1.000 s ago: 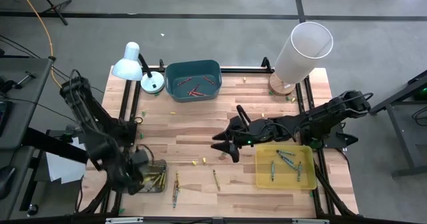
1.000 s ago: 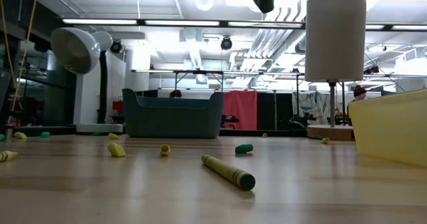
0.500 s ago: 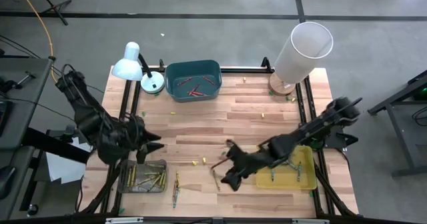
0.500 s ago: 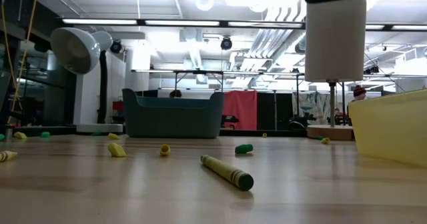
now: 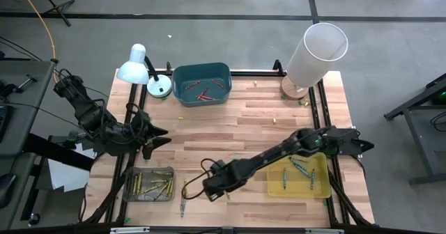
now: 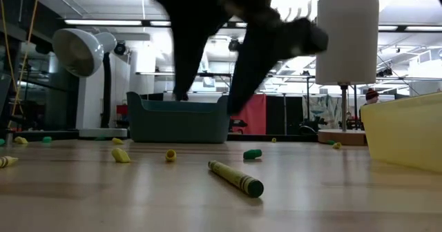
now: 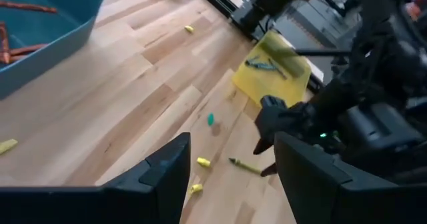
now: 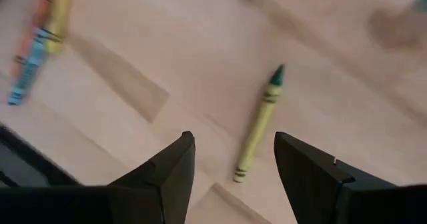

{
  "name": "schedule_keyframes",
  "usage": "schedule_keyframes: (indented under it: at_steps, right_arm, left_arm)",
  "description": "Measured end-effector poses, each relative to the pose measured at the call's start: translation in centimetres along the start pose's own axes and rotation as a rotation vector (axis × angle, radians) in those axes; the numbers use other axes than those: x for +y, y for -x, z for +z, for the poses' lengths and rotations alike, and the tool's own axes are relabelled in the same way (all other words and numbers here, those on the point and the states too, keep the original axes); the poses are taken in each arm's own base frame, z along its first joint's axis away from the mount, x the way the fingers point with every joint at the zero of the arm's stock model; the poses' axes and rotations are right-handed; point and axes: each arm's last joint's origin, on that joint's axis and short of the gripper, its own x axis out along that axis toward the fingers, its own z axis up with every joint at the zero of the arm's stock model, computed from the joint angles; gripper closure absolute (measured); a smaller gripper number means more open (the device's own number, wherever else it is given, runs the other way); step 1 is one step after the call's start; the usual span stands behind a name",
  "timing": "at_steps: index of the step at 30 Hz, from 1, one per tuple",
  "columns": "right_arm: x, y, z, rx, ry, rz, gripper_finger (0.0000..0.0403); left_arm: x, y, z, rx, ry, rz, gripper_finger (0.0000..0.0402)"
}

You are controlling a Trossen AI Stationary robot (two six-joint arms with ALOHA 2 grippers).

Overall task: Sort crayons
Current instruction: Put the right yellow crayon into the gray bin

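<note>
Dark fingers of the right gripper (image 5: 211, 186) stood parted and empty, low over the near middle of the wooden table (image 5: 244, 122). Directly between them in the right wrist view lay a green-tipped crayon (image 8: 258, 125), flat on the boards and not touched. The same crayon (image 6: 236, 177) showed in the low view, with the gripper's blurred dark shapes above and behind it. More crayons lay together just left of the gripper (image 5: 184, 196); their colours were too blurred to separate with confidence.

The right arm reached in from the right edge, passing over the yellow tray (image 5: 300, 175), which held several greenish crayons. A clear tray (image 5: 150, 185) at the near left held yellowish ones. A teal bin (image 5: 202, 84) at the far side held red ones.

The left gripper (image 5: 159, 138) hung open and empty by the table's left edge, beyond the clear tray.

Small crayon bits (image 6: 121, 155) were scattered over the table. A white desk lamp (image 5: 139, 67) stood at the far left and a white cylinder (image 5: 317, 53) at the far right.
</note>
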Motion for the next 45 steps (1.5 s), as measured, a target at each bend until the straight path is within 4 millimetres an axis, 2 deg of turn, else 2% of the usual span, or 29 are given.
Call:
schedule_keyframes:
  at_steps: [4,9,12,15,17,19,21,24,28,34,36,39,42,45]
  right_arm:
    - [0.4,-2.7,-0.1,0.050,-0.038,-0.098,0.0203]
    - [0.0,-4.9,-0.3,0.070,-0.065,-0.201,0.0203]
    - [0.1,-5.6,-0.7,0.080,-0.044,-0.210,0.0207]
    - [0.0,-5.7,-1.3,0.074,0.029,-0.231,0.0239]
    - [-0.2,-5.6,-1.9,0.062,0.102,-0.263,0.0283]
    - [-0.5,-5.3,-2.3,0.069,0.179,-0.293,0.0349]
    - [-0.6,-5.0,-2.8,0.070,0.269,-0.318,0.0386]
    - [-1.3,-4.6,-3.7,0.124,0.383,-0.385,0.0381]
    - [-1.6,-4.2,-4.2,0.166,0.510,-0.422,0.0397]
    - [-3.0,-3.8,-4.7,0.142,0.587,-0.434,0.0400]
    - [-4.2,-3.2,-4.8,0.119,0.572,-0.393,0.0400]
    - [-7.2,-1.1,-5.1,0.067,0.523,-0.302,0.0401]
    - [-10.0,1.6,-5.3,-0.027,0.475,-0.081,0.0402]
    - [-11.8,4.1,-4.7,-0.163,0.396,0.201,0.0402]
  left_arm:
    - [0.0,0.0,-0.1,0.037,-0.048,-0.018,0.0202]
    - [0.0,0.0,-0.1,0.053,-0.068,-0.026,0.0202]
    - [0.0,0.0,-0.1,0.052,-0.070,-0.026,0.0202]
    - [0.0,0.1,-0.1,0.050,-0.070,-0.026,0.0202]
    - [0.0,0.1,-0.1,0.044,-0.066,-0.024,0.0202]
    - [0.0,0.1,-0.1,0.034,-0.063,-0.023,0.0202]
    - [-0.1,0.1,0.0,0.024,-0.059,-0.021,0.0202]
    - [0.0,0.1,0.0,0.022,-0.044,-0.022,0.0202]
    - [0.0,0.1,0.0,0.022,-0.018,-0.021,0.0202]
    - [0.0,0.1,0.0,0.021,0.033,-0.021,0.0202]
    - [-0.1,0.1,0.0,0.014,0.046,-0.020,0.0202]
    - [-0.1,0.1,0.1,-0.006,0.069,-0.014,0.0202]
    - [0.0,0.1,0.2,-0.047,0.070,0.002,0.0202]
    - [0.0,0.0,0.4,-0.126,0.065,0.038,0.0202]
